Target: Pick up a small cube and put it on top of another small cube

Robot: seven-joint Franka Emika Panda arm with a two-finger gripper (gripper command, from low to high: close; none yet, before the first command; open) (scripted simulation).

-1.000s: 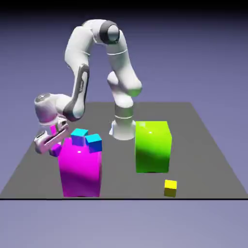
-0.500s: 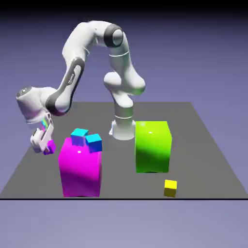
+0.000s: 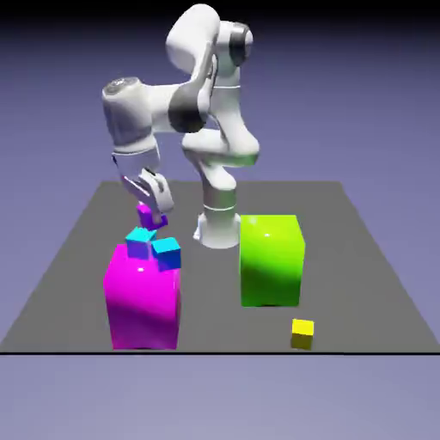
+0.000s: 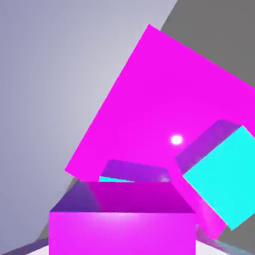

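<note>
So the gripper has its fingers closed on the small magenta cube, which sits between the tips and fills the bottom middle of the hand view, big enough to cover most of them. In the exterior view that cube pokes out just under the fingers, held up in the air behind the two little cyan cubes as seen from the camera. Those two, the left cyan cube and the right cyan cube, are right beside each other on top of the big magenta block; can't tell if they touch. The arm reaches over from the middle toward the exterior view's left, hand tilted a bit. Over on the exterior view's right there's a big green block on the dark worktop, with a tiny yellow cube near its front, not touching it.
</note>
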